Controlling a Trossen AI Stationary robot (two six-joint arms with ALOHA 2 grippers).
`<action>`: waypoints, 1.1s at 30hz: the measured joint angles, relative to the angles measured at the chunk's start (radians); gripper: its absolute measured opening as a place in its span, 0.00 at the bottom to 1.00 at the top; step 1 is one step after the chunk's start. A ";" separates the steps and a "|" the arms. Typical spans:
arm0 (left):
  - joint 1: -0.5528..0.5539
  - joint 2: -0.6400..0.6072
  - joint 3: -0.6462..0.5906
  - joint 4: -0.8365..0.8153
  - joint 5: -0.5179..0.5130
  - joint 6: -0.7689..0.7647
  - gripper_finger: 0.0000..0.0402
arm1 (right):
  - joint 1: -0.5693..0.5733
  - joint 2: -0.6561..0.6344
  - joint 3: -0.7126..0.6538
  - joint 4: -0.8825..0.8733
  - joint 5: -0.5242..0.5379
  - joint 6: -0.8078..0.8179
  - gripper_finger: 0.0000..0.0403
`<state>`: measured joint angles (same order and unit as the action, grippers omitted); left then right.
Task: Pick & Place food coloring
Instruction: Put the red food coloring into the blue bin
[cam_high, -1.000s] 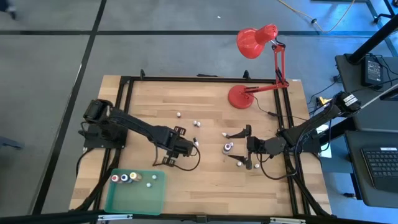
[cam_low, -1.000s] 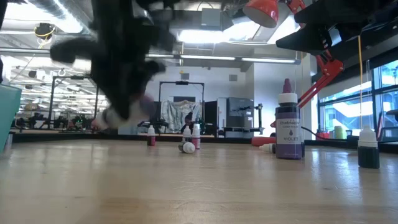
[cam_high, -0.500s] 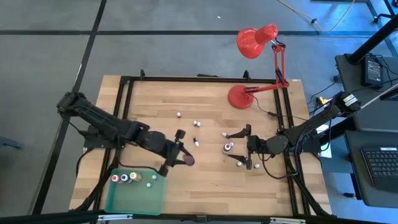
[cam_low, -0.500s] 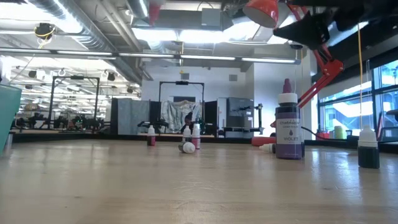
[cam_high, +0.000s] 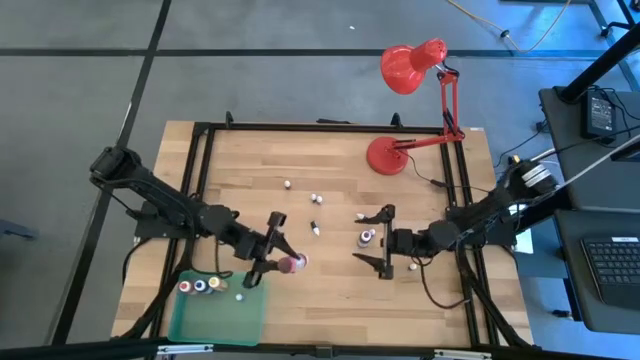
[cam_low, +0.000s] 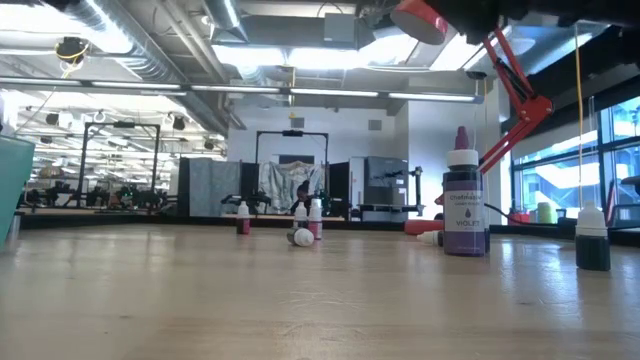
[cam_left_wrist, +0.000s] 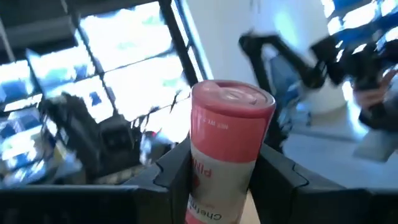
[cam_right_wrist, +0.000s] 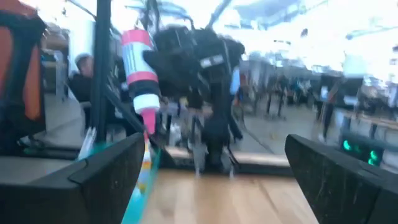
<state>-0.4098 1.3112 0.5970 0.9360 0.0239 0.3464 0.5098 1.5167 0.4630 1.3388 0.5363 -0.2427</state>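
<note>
Over the wooden tabletop (cam_high: 330, 215), the left tool (cam_high: 272, 251) pinches a pink food coloring bottle (cam_high: 291, 264) aloft beside the green tray (cam_high: 222, 322), while the right tool (cam_high: 384, 243) hangs spread wide near a violet bottle (cam_high: 367, 238).

A pink food coloring bottle (cam_left_wrist: 227, 155) is clamped in the left claw (cam_high: 272, 250), others scattered on the table.

Between your two arms the table (cam_high: 330, 285) lies bare near the front edge. Farther back, small food coloring bottles (cam_high: 315, 199) dot the middle, the red lamp (cam_high: 385, 155) blocks the far right, the green tray (cam_high: 215, 315) the front-left corner.
</note>
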 joint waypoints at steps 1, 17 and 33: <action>-0.002 0.003 -0.004 0.022 0.015 0.001 0.33 | -0.004 0.029 0.013 0.040 -0.024 -0.009 0.97; -0.004 0.017 -0.005 0.033 0.085 0.008 0.33 | -0.067 0.351 0.475 -0.221 -0.219 -0.051 0.97; -0.021 0.017 -0.005 0.042 0.128 0.061 0.33 | -0.078 0.357 0.514 -0.266 -0.268 -0.042 0.97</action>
<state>-0.4313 1.3281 0.5915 0.9776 0.1520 0.4079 0.4323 1.8740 0.9771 1.0725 0.2678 -0.2850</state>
